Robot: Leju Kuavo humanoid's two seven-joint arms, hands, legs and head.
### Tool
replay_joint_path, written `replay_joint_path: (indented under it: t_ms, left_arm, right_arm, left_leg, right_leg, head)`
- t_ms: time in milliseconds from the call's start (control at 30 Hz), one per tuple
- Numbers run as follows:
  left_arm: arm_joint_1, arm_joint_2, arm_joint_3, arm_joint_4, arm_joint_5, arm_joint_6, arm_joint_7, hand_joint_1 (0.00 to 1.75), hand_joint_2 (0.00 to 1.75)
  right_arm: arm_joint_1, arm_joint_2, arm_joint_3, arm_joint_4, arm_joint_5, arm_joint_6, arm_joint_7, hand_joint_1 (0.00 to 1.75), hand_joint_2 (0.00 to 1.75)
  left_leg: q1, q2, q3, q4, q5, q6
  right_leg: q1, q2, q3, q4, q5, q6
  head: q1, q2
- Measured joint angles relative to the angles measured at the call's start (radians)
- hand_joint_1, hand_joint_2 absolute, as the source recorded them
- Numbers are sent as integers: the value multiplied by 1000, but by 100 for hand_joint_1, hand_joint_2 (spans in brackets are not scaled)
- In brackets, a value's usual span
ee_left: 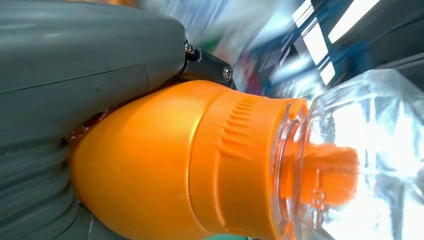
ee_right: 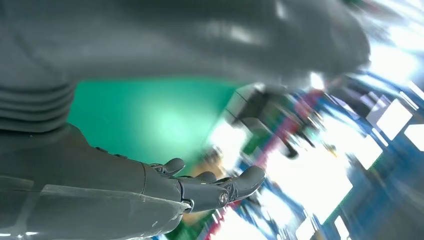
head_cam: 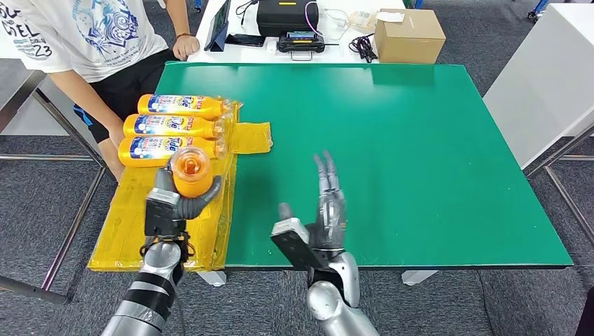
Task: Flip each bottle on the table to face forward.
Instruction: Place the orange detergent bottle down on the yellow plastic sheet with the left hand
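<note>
Left hand: the left hand (head_cam: 174, 203) is gripping an orange bottle (head_cam: 191, 171), its fingers wrapping around the body and lifting it clear above the yellow mat (head_cam: 133, 224).
Held bottle: seen from the head view, the bottle is pointing its round orange end toward the camera; in the left wrist view the orange body (ee_left: 165, 165) is sitting against the grey palm, with the clear cap extending away from it.
Right hand: the right hand (head_cam: 323, 217) is hovering over the green table (head_cam: 420, 154) near its front edge, fingers stretching out straight and apart, holding nothing; the right wrist view is showing the dark fingers (ee_right: 220, 187) extended with only a slight curl.
Other bottles: three orange bottles with blue and white labels are lying on their sides in a row at the far end of the yellow mat, the far bottle (head_cam: 183, 106), the middle bottle (head_cam: 174, 126) and the near bottle (head_cam: 168, 149) touching side by side, caps pointing toward the table's centre.
Mat: the yellow mat is covering the table's left edge.
Person: a person in a white printed shirt (head_cam: 84, 35) is standing beside the far left corner, one arm reaching down next to the row of bottles.
Background: a cardboard box (head_cam: 409, 35) and black equipment (head_cam: 287, 17) are resting on a white surface beyond the table.
</note>
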Motion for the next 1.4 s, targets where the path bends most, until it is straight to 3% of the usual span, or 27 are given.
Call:
replay_joint_path:
  t_ms: [67,233,367,433,700,1400]
  left_arm:
    - [-17,13,10,1,-99,79,-6,175,175]
    - [-40,31,28,9,-213,146,5,175,175]
    - [-48,35,87,21,-553,195,32,175,175]
    - [-50,34,131,28,-647,196,33,175,175]
    - [-52,32,209,46,-677,202,27,175,175]
    - [-53,30,230,52,-677,202,27,175,175]
  right_arm:
    - [18,0,1,-90,-32,-18,-38,0,0]
    - [46,0,4,-229,-71,-21,-87,0,0]
    - [61,0,6,-313,-123,-21,-143,0,0]
    - [66,0,8,-346,-132,-21,-144,0,0]
    - [74,0,10,-400,-134,-21,-144,0,0]
    - [79,0,10,-415,-134,-21,-144,0,0]
  left_leg:
    - [0,0,0,0,0,0]
    - [0,1,0,0,0,0]
    - [0,2,0,0,0,0]
    - [0,3,0,0,0,0]
    - [0,3,1,0,0,0]
    - [0,2,1,0,0,0]
  right_leg:
    - [0,0,0,0,0,0]
    - [0,0,0,0,0,0]
    - [0,0,0,0,0,0]
    - [0,1,0,0,0,0]
    - [0,1,0,0,0,0]
    - [0,1,0,0,0,0]
  head:
    - [0,0]
    - [0,0]
    - [0,0]
    - [0,0]
    - [0,0]
    - [0,0]
